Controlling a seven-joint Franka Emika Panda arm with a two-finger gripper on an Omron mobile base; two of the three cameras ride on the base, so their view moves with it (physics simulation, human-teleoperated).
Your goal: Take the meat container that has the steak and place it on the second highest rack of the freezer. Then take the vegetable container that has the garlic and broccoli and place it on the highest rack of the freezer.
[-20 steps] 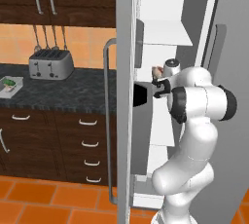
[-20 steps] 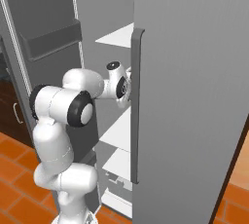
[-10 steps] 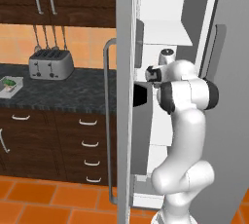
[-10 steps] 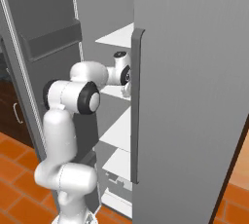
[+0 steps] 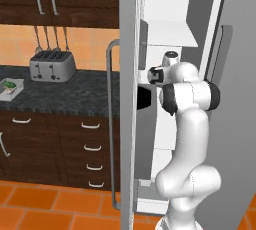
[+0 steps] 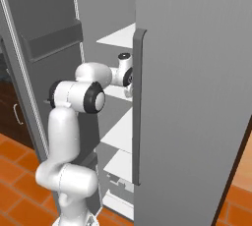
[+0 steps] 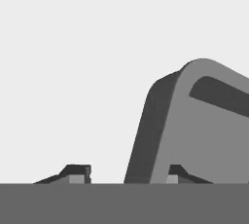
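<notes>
1. Folding upward: over the last second the arm's elbow has swung from low at 3 o'clock of the wrist to sit higher and closer against the freezer (image 5: 165, 34), and the wrist has drawn nearer the left door's edge.
2. Tool (image 7: 126, 174) now reads in the hand view as two small dark tips low in frame, set apart, with a grey container corner (image 7: 194, 130) rising between them toward 1 o'clock. Tips look spread around it rather than pinched; contact can't be confirmed.
3. White shelf or wall behind, no steak, garlic or broccoli visible.
4. Right base view: wrist sits level with the second highest rack (image 6: 118, 92), below the highest rack (image 6: 118, 37).
5. A container with something green rests on the worktop (image 5: 60, 91) at 9 o'clock, well apart.
6. Judgement: meat container is probably about to be grasped; vegetable container comes next.
</notes>
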